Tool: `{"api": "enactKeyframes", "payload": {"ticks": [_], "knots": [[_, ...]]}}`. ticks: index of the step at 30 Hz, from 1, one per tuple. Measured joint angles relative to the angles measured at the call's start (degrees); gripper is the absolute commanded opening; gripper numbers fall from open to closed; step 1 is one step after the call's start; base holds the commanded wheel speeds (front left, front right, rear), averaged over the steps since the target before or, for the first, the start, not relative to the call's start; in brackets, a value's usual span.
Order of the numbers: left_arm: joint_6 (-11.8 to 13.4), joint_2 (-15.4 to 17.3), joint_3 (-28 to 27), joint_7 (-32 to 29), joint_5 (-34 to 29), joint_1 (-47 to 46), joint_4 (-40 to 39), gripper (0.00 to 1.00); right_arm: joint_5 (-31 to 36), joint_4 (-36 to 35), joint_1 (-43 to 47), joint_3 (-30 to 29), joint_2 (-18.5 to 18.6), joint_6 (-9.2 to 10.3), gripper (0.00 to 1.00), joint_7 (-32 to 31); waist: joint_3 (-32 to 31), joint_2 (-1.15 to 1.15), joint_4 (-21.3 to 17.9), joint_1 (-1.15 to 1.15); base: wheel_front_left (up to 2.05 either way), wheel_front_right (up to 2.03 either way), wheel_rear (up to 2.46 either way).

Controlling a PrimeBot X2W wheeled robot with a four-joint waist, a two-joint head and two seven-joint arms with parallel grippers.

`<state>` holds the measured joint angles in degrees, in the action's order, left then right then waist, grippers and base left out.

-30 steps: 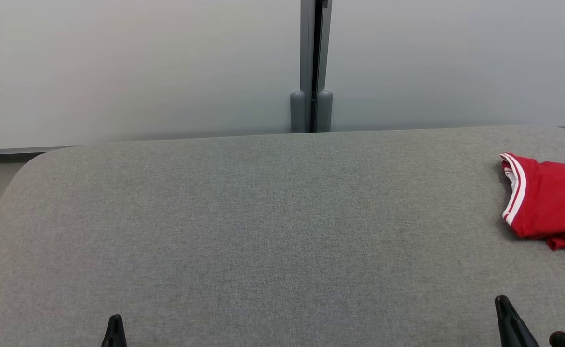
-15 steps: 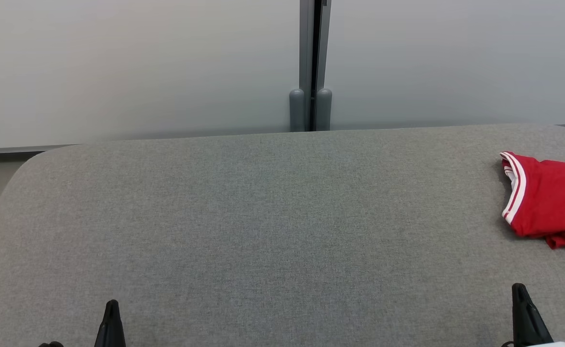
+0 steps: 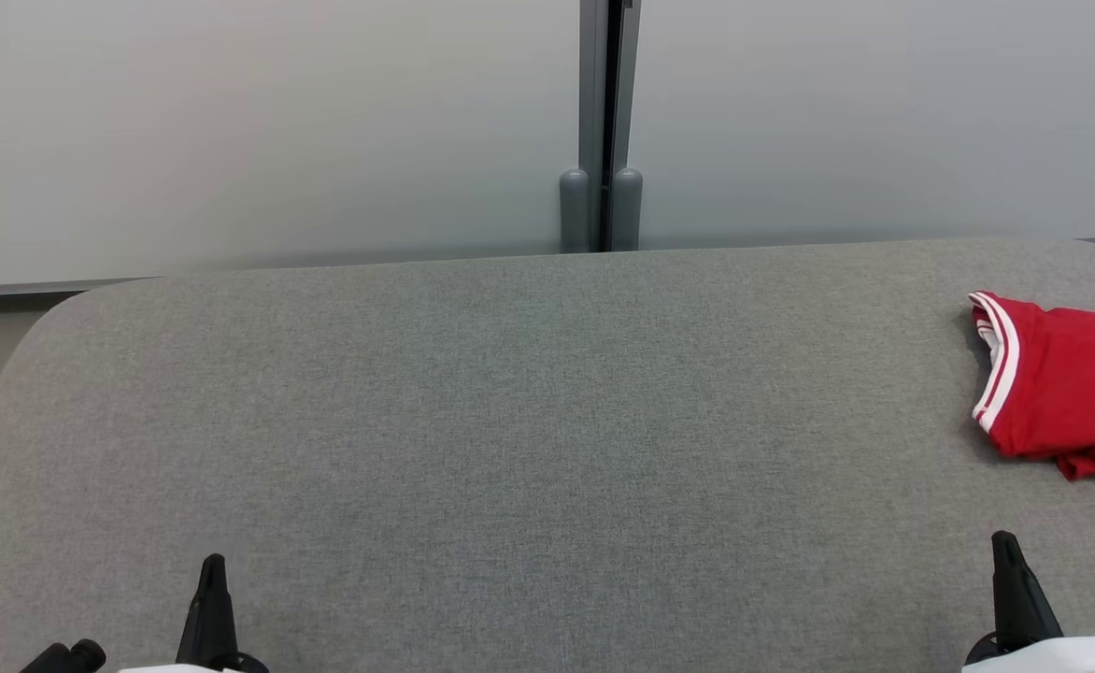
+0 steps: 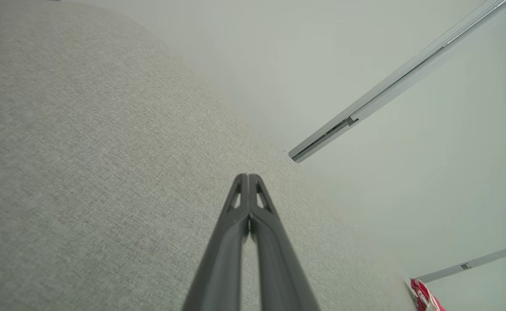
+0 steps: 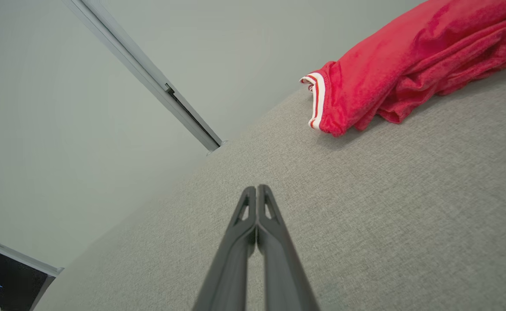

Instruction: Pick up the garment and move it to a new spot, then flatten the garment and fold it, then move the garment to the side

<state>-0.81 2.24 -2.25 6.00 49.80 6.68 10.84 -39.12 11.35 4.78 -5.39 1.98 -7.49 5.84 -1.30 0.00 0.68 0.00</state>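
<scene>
Both hands have come a bit further up into the head view since a second ago, and pale bits of the arms now peek in at the bottom edge. The left hand (image 3: 212,561) has its two dark fingers pressed together with nothing between them. The right hand (image 3: 1003,537) is pressed together too, and empty. Neither tip touches the grey tabletop (image 3: 547,421).

The red garment (image 3: 1061,379), with white stripes on its trim, lies bunched at the far right of the tabletop. It is near the right hand but apart from it, and well apart from the left hand. The head view's edge cuts off its right part, so its full shape is hard to tell. Behind the tabletop is a pale wall (image 3: 277,121) with a grey post (image 3: 601,121).
</scene>
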Motion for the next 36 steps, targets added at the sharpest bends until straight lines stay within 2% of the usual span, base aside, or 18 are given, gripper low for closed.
{"api": "enactKeyframes", "payload": {"ticks": [36], "knots": [[-3.18, 0.22, -2.04, -6.01, 20.49, -6.08, 1.48, 0.00, -25.54, 1.20, -5.21, -0.56, 0.30, 0.00, 0.00, -5.91, 0.57, 0.00, -0.27, 0.00, 0.00, 0.00, 0.00]]}}
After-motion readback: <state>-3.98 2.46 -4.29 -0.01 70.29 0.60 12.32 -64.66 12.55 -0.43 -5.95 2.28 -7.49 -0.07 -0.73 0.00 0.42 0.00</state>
